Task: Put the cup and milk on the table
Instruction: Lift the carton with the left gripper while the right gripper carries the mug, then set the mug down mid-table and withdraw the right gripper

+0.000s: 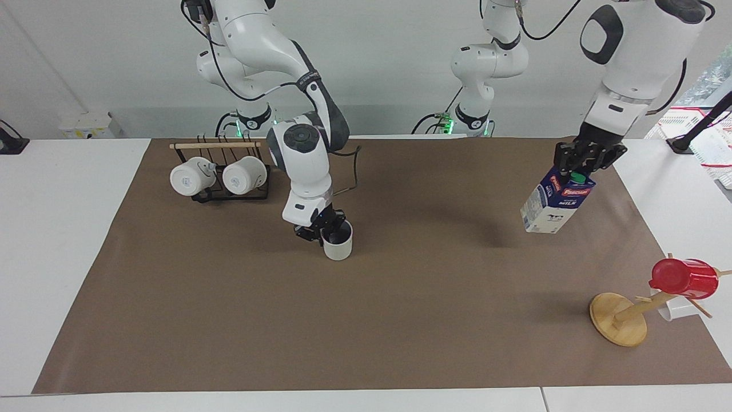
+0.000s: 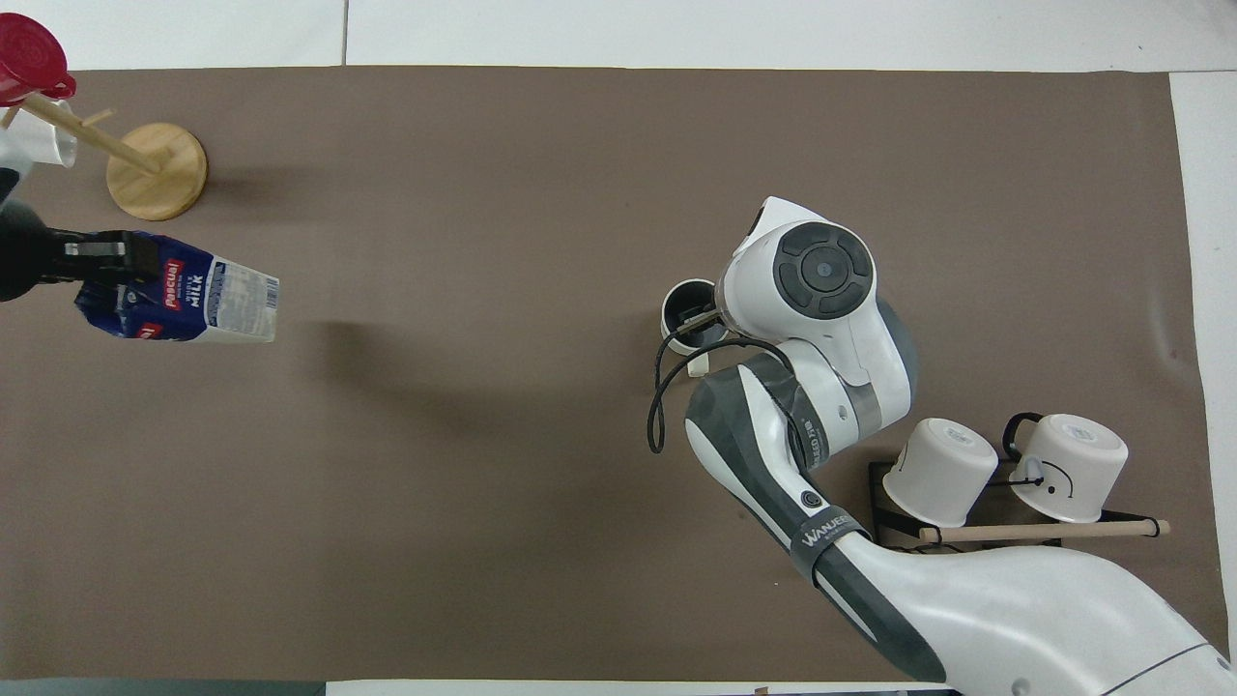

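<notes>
Because the milk (image 1: 553, 206) is hung tilted in the air above the desk (image 1: 57, 229), clenched only at its gable top by the fingers of the left gripper (image 1: 586, 165), a topple is to be feared. If it were released before its base is laid flat on the brown paper sheet (image 1: 400, 320), it would probably fall over. It is held over the sheet's edge at about nine o'clock in the overhead view.

The cup (image 1: 338, 247), toward three o'clock from the sheet's middle in that view, is being let go at its rim by the right gripper (image 1: 320, 229), with one finger inside. Whether its base is touching the sheet cannot be told. It could be tipped or dragged if the fingers were drawn away sideways.

The carton is seen as dark blue above and white below, with a green cap. The cup is off-white and dark inside, and its small handle is turned toward the robots.
</notes>
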Controlling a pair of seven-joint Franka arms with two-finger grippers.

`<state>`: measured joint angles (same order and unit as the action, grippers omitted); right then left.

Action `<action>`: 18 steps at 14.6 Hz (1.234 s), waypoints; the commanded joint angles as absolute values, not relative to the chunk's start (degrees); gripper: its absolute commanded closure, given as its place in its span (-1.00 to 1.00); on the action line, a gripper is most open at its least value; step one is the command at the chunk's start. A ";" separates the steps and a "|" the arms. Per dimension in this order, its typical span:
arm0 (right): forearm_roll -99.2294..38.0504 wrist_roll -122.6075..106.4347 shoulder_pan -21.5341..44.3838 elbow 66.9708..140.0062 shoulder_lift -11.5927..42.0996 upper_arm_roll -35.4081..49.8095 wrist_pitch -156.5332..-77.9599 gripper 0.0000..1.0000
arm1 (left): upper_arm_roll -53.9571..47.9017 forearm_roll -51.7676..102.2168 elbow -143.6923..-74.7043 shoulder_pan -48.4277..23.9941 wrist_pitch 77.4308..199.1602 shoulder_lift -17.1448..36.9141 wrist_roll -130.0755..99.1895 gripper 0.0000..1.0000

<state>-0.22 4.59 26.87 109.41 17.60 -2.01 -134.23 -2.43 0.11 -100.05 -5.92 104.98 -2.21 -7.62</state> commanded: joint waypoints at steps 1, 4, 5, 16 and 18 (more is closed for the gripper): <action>0.88 7.38 26.29 108.64 14.95 -2.37 -133.96 -1.00 | -2.29 -1.85 -97.03 -12.72 105.72 1.40 -16.32 1.00; 0.97 7.38 23.82 106.80 11.35 -2.81 -129.31 -1.00 | -2.20 -2.02 -96.68 -20.36 109.15 4.55 -26.95 1.00; 0.97 7.38 22.25 105.57 10.29 -2.90 -126.33 -1.00 | -2.20 -2.11 -95.29 -23.35 109.42 6.14 -30.20 1.00; 1.32 7.38 5.55 96.18 -0.09 -2.99 -99.09 -1.00 | -2.20 -10.63 -86.40 -39.29 114.79 19.60 -50.89 1.00; 1.23 7.29 2.56 92.22 -0.09 -2.99 -92.93 -1.00 | -2.20 -10.81 -86.48 -39.55 114.79 19.69 -50.98 1.00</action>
